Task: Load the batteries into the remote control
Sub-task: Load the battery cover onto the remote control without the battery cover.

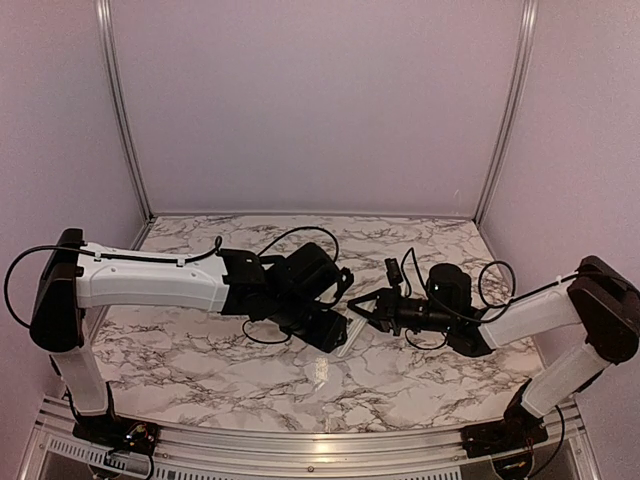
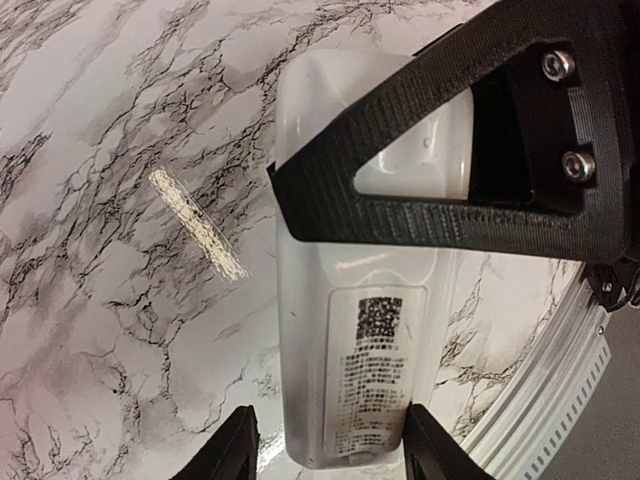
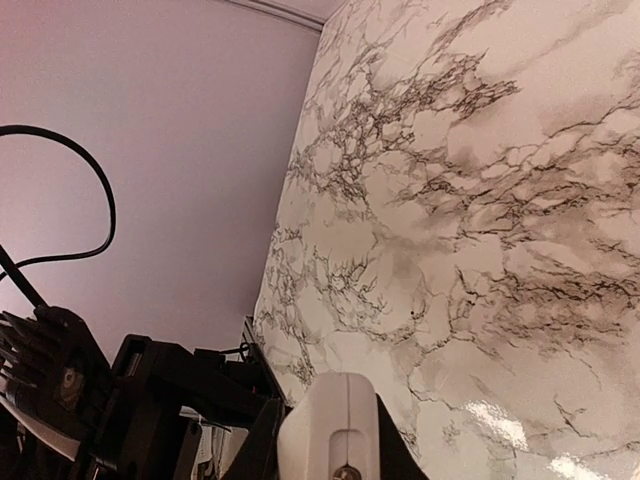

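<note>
The small white rectangular plastic remote control (image 2: pixel 375 330) is positioned back side up over the white marble-patterned desk (image 2: pixel 100 150), its printed label with a square code facing upward. There is no contact with the desk. The right arm's fingers (image 2: pixel 400 215) are clamped on one end of the remote control. The left arm's fingers (image 2: pixel 240 452) stand parted astride the other end, with a gap at one side. A thin strip (image 2: pixel 198 222) of reflected light lies on the desk near the remote control.

The white remote control (image 2: pixel 330 330) shows its labelled back, apparently clear of the tabletop (image 2: pixel 100 330).
</note>
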Available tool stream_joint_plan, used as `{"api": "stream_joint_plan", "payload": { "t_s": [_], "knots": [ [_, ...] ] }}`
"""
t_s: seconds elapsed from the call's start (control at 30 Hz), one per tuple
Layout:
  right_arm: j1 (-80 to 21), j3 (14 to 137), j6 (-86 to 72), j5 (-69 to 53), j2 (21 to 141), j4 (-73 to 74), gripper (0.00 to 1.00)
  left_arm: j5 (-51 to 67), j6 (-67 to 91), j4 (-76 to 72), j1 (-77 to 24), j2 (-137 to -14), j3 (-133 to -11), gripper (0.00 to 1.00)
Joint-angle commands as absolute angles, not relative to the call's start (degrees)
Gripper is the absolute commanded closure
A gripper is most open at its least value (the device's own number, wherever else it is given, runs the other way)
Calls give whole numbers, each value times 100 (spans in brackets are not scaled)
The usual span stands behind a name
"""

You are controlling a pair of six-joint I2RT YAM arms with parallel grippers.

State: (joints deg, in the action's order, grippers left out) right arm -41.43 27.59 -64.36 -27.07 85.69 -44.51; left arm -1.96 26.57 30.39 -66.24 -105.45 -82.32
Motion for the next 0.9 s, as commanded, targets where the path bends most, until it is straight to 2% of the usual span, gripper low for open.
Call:
{"api": "stream_joint_plan", "payload": {
  "t_s": [0.0,0.87],
  "knots": [
    [-4145,2865,-6745,-3146,8272,-5234,100,-269,2613,3068,-6530,-10460,-8016,45],
    [-4109,2874,-6637,-3182,8309,-5100,100,-50,2385,2716,-6522,-9859,-7806,31]
  ]
}}
